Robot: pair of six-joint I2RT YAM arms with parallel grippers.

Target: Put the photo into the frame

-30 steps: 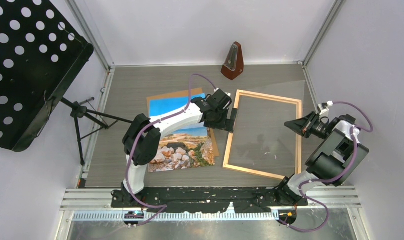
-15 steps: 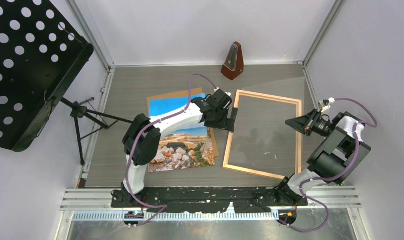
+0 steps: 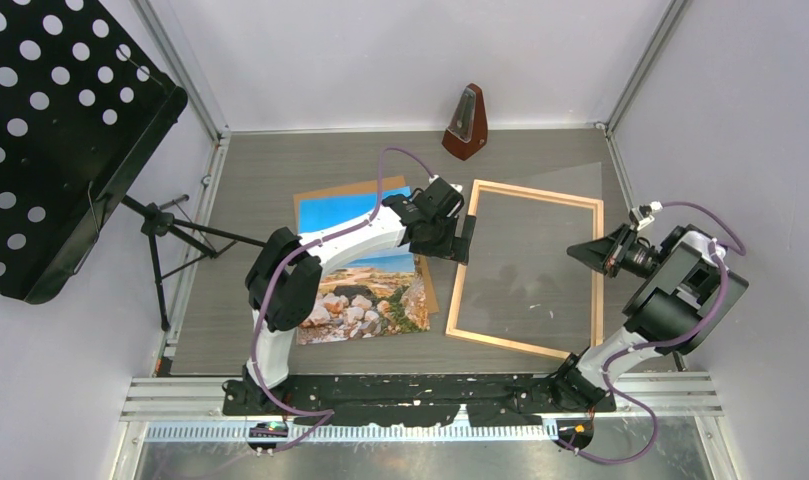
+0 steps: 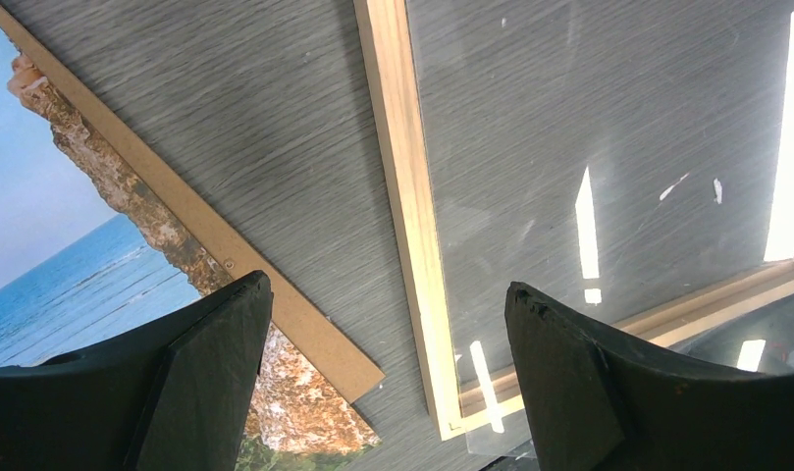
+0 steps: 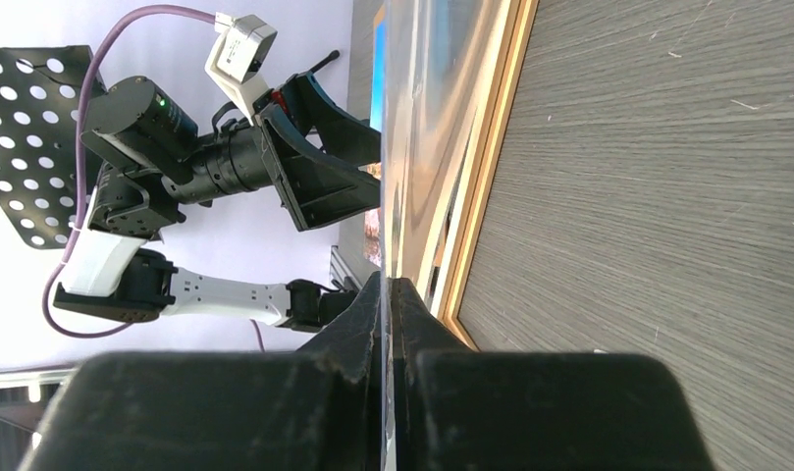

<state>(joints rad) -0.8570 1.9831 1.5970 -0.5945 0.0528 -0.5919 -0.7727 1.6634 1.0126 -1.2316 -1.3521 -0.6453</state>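
Note:
The photo (image 3: pixel 365 290), a print of sky, sea and rocks, lies face up left of centre on a brown backing board (image 3: pixel 325 190), partly under my left arm. The light wood frame (image 3: pixel 458 285) lies flat to its right. My left gripper (image 3: pixel 467 240) hovers open over the gap between board and frame; in the left wrist view it (image 4: pixel 388 285) holds nothing, with the photo (image 4: pixel 49 245) left and the frame (image 4: pixel 402 177) right. My right gripper (image 3: pixel 583 250) is shut on the edge of a clear sheet (image 5: pixel 397 147) held tilted over the frame (image 5: pixel 491 147).
A brown metronome (image 3: pixel 467 122) stands at the back wall. A black perforated music stand (image 3: pixel 50 130) on a tripod (image 3: pixel 170 240) fills the left side. Enclosure walls close in the table on three sides.
My right arm has shifted its wrist outward a little, and the clear sheet's far edge has dropped lower over the frame. The left arm has not moved.

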